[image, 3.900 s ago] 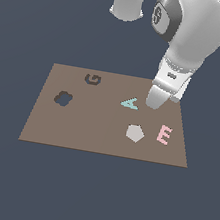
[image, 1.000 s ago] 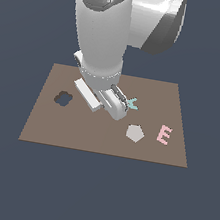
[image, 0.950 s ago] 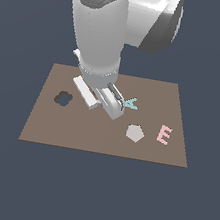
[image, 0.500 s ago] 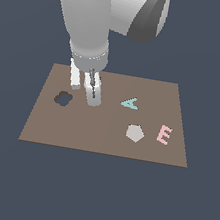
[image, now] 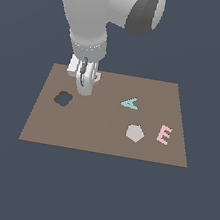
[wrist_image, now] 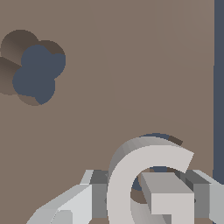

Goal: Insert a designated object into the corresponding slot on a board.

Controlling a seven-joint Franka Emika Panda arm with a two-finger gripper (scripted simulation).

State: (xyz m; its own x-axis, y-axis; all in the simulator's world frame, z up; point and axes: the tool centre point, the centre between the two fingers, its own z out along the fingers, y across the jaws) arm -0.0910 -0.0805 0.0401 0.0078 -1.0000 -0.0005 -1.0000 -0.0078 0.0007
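A flat, dark blue-grey ground fills the exterior view, and on it lies the brown board (image: 103, 131), a wide rectangle seen at a slant. The white Panda arm (image: 93, 13) comes down from above over the board's far part, toward the exterior view's left. Its gripper (image: 85, 88) points down at the board, its tip touching or just above the surface; from this side the fingers overlap and the grey letter cannot be made out between them. Just beside the gripper, further to the exterior view's left, is the dark flower-shaped cutout (image: 62, 98). Well apart on the exterior view's right lie a teal letter A (image: 130, 104), a light grey pentagon (image: 135, 133) and a pink letter E (image: 164, 135), all flat on the board.

In the wrist view the brown board (wrist_image: 131, 65) fills almost the whole picture, with a strip of the dark ground (wrist_image: 219, 78) along one edge. The light grey letter G (wrist_image: 131, 179) sits between the two grey fingers (wrist_image: 94, 188), which press narrowly on its sides. Around the letter's curved back a thin dark arc of the G-shaped slot (wrist_image: 162, 136) shows, so the block stands directly over the slot; how deep it sits cannot be told. The flower-shaped cutout (wrist_image: 33, 68) lies well apart from the letter.
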